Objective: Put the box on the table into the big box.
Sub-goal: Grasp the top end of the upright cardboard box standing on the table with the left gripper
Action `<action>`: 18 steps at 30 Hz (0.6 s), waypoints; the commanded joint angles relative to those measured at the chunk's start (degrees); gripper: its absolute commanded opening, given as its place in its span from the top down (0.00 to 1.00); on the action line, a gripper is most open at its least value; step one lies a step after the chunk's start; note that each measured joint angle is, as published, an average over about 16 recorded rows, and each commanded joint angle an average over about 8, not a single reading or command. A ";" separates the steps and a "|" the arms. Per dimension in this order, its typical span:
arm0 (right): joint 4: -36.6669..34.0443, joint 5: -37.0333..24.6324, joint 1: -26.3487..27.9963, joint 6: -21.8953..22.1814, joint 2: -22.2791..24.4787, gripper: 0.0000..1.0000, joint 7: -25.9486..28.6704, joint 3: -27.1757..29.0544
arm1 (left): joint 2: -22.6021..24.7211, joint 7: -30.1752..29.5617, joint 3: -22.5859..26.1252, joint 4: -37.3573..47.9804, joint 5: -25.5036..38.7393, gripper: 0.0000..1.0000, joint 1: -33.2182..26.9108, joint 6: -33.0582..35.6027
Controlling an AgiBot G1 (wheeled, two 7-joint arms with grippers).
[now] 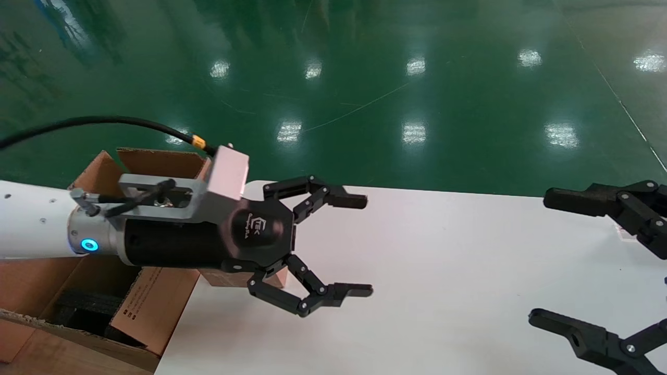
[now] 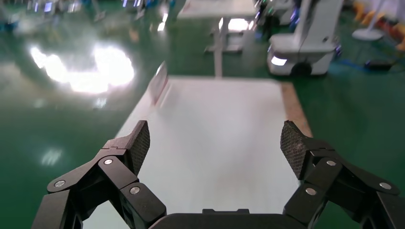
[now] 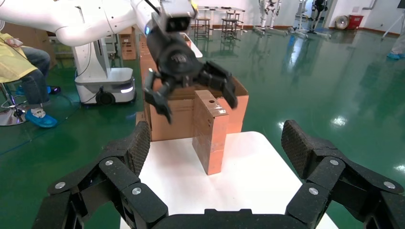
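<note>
Head view: the left gripper [image 1: 325, 245] hangs above the white surface [image 1: 443, 271] with its fingers spread wide and nothing held. The box [image 1: 242, 279] shows only as a brown sliver under the gripper body, at about 8 to 9 o'clock from the fingertips, beside the big box [image 1: 146, 302]. The right gripper [image 1: 594, 260] sits at the 3 o'clock edge of the frame, also spread wide and empty.

Left wrist view: the fingers [image 2: 139, 143] frame bare surface only; the box is not visible between them.

Right wrist view: the box [image 3: 210, 131] stands upright on the surface, long axis vertical, directly in front of the big box [image 3: 174, 117]. The left gripper [image 3: 191, 86] is just above it. The left arm is far nearer; the box appears to lie below and behind its fingertips, so the approach likely requires drawing back and lowering.
</note>
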 commanded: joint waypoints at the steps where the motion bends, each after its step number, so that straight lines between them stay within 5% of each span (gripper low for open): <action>1: 0.00 0.00 0.00 0.00 0.00 0.00 0.00 0.00 | 0.01 -0.14 0.61 1.14 1.35 0.00 -0.08 -0.18; 10: 0.00 0.01 0.00 0.00 0.00 0.00 0.00 -0.01 | -3.60 2.99 4.06 3.50 18.61 0.00 -5.12 -5.25; 18: 0.00 0.01 0.00 0.01 0.01 0.00 -0.01 -0.02 | -5.68 5.95 4.49 7.30 23.86 0.00 -8.53 -5.61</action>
